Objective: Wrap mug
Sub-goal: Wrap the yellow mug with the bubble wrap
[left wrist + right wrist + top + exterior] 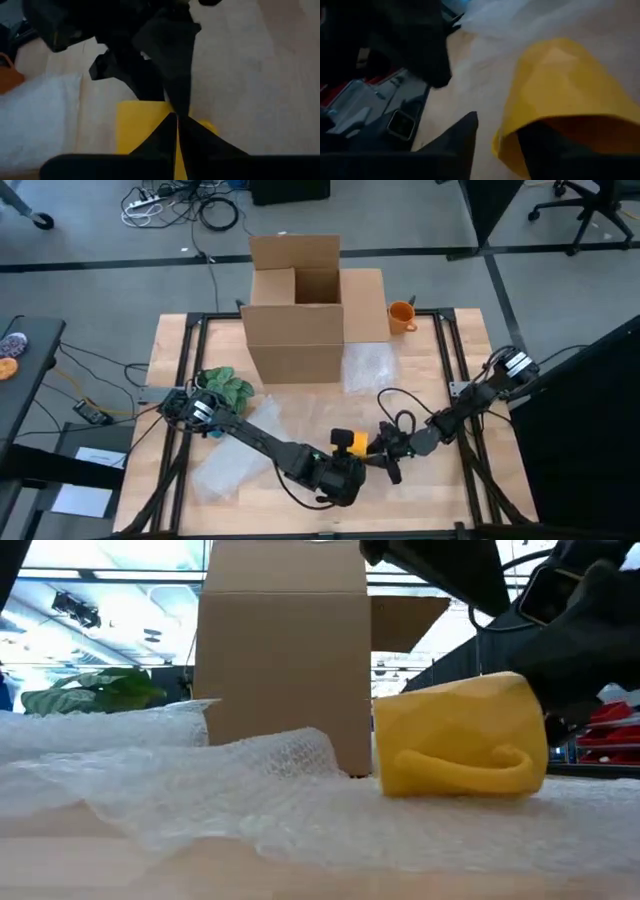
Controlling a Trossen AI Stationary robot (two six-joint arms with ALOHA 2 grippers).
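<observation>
You see the yellow mug (349,442) lying on bubble wrap (235,455) low centre on the wooden table (440,500); right gripper (388,457) is open at its rim, left gripper (352,468) pinched closed beside it.

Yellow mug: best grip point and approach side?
Probably the rim wall at the open mouth. The yellow mug lies on its side on bubble wrap, handle low toward the low camera, so one finger can slip inside, coming from the right arm's side.

arms: two, dark, jointed | white wrist bands | looping black cables | hands: dark
</observation>
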